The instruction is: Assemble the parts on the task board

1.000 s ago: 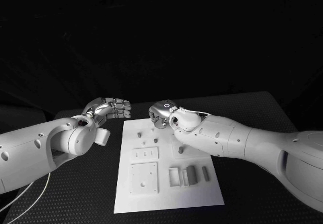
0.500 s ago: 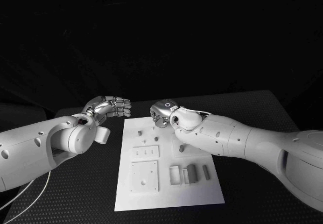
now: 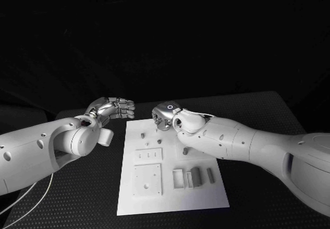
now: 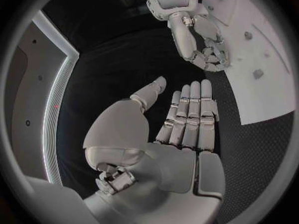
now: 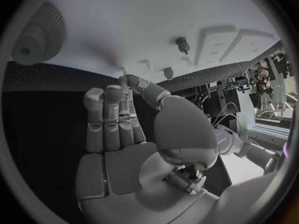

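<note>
The white task board (image 3: 172, 195) lies in the middle of the black table. Small pegs (image 3: 158, 142) stand near its far end, and two flat square plates (image 3: 147, 180) and several upright blocks (image 3: 196, 176) sit nearer me. My right hand (image 3: 165, 114) hovers over the board's far edge. In the right wrist view its fingers (image 5: 112, 114) are bent and the thumb tip lies against a fingertip; I cannot tell whether a small part is pinched there. My left hand (image 3: 113, 109) is beside the board's far left corner, flat and holding nothing (image 4: 187, 119).
A knurled round part (image 5: 37, 32) and a small peg (image 5: 182, 45) sit on the board (image 5: 124, 15) in front of the right hand. Black table (image 3: 261, 119) surrounds the board, with the forearms lying along both its sides.
The hands have hardly shifted: the left one not at all, the right one barely sideways over the board's far edge. The parts on the board have not moved.
</note>
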